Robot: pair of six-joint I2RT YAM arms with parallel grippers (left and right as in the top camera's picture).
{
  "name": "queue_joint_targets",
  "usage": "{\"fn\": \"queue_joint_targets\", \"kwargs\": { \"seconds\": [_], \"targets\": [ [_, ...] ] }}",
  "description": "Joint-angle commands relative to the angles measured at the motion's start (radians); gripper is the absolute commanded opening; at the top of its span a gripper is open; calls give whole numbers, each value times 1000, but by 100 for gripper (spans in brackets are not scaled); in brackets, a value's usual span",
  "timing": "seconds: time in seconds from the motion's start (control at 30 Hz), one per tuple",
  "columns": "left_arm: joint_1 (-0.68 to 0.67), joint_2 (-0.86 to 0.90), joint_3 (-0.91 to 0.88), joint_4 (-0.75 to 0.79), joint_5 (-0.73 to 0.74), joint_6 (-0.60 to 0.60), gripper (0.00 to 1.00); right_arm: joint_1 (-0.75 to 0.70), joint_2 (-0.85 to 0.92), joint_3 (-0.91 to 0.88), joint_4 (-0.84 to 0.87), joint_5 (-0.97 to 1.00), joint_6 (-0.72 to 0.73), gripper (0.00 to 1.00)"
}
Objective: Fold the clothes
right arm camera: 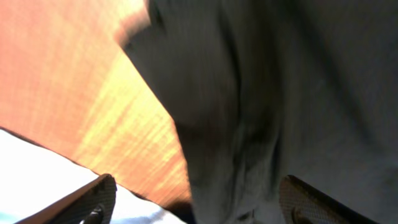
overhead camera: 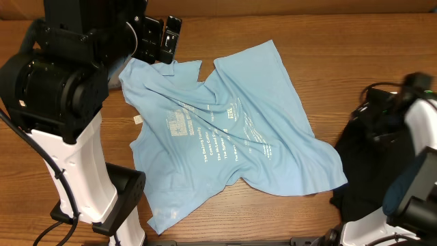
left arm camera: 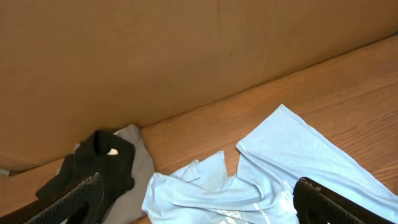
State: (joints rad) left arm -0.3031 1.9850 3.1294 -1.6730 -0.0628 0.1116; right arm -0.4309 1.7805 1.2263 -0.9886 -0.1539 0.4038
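Lying crumpled ahead of the wide-open, empty left hand (left arm camera: 199, 190), one light blue T-shirt (overhead camera: 273, 89), lettering (overhead camera: 218, 137) unreadable; one black garment (right arm camera: 292, 87) sits before the spread, empty right hand (right arm camera: 196, 196).

T-shirt (overhead camera: 232, 123): light blue, one even shade across the fabric. Lettering (overhead camera: 229, 140) on it: white, set in several lines. Square emblem (overhead camera: 177, 125) beside the lettering: pale white. Black garment (overhead camera: 356, 154): solid black, plain; the right wrist view shows it as dark charcoal. Table (overhead camera: 355, 41): mid-brown wood with fine grain. Wall (left arm camera: 155, 56) behind: flat tan-brown. Second dark cloth (left arm camera: 102, 163): black, with one small white spot. Grey cloth (left arm camera: 142, 163) under it: plain mid-grey. Left arm (overhead camera: 61, 89): black upper housing, white lower column.
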Motion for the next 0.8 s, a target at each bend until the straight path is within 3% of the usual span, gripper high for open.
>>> {"fn": "queue_joint_targets", "kwargs": {
  "seconds": [0.0,0.07,0.13,0.23,0.33,0.47,0.63,0.7,0.73,0.77],
  "targets": [
    [2,-20,12,2,-23,8,100,44,6,-108,37,159,126,83],
    [2,-20,12,1,-23,8,100,56,6,-154,58,200,159,82],
    [2,-20,12,1,-23,8,100,57,7,-204,97,226,193,71],
    [2,-20,12,2,-23,8,100,39,7,-243,154,243,208,45],
    [2,-20,12,2,-23,8,100,-18,7,-208,164,337,222,26],
    [2,-20,12,3,-23,8,100,-135,7,-77,149,370,222,22],
    [2,-20,12,1,-23,8,100,-237,6,106,123,363,166,27],
    [2,-20,12,0,-23,8,100,-248,7,156,118,355,110,45],
    [2,-20,12,-1,-23,8,100,-248,7,177,109,355,92,65],
    [2,-20,12,-2,-23,8,100,-248,6,200,90,352,89,76]
  ]
}}
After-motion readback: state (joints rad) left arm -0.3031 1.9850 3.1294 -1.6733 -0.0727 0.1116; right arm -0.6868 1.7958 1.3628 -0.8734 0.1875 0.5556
